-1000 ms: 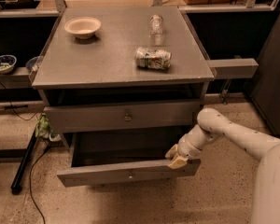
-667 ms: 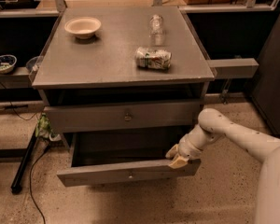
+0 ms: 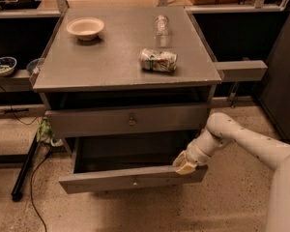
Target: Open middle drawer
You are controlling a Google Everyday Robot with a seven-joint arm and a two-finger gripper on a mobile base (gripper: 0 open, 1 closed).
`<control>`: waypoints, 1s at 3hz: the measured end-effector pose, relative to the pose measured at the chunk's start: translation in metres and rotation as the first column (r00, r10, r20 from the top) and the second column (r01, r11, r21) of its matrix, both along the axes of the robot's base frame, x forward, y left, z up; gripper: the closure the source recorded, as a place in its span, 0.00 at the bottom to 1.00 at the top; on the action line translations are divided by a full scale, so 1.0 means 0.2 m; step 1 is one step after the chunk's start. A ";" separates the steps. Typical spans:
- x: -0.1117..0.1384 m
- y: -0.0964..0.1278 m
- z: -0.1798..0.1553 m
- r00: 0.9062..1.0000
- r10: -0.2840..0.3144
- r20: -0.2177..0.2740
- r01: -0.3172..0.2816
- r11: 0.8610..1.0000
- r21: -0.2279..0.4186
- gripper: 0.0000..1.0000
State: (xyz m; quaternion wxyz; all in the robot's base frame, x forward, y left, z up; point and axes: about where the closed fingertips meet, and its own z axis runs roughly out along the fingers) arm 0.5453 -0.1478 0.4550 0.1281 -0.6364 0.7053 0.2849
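Matt cream gripper (image 3: pixel 186 164) sits at the matt grey wooden middle drawer (image 3: pixel 133 179) front.

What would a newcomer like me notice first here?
The grey wooden cabinet's middle drawer stands open, dark inside. The cream robot arm's tool is at the right end of its front edge. On top rest a beige round bowl and a green-and-white can on its side.

Prob. a lab/test space: speckled floor (image 3: pixel 232 202) under gripper (image 3: pixel 186 166), loose cables (image 3: pixel 32 191) far left of it. Gripper sits at right corner of middle drawer (image 3: pixel 130 179).
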 end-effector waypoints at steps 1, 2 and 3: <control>0.00 0.00 0.00 1.000 0.000 0.000 0.000 1.000 0.000 0.50; 0.00 0.00 0.00 1.000 0.000 0.000 0.000 1.000 0.000 0.27; 0.00 0.00 0.00 1.000 0.000 0.000 0.000 1.000 0.000 0.04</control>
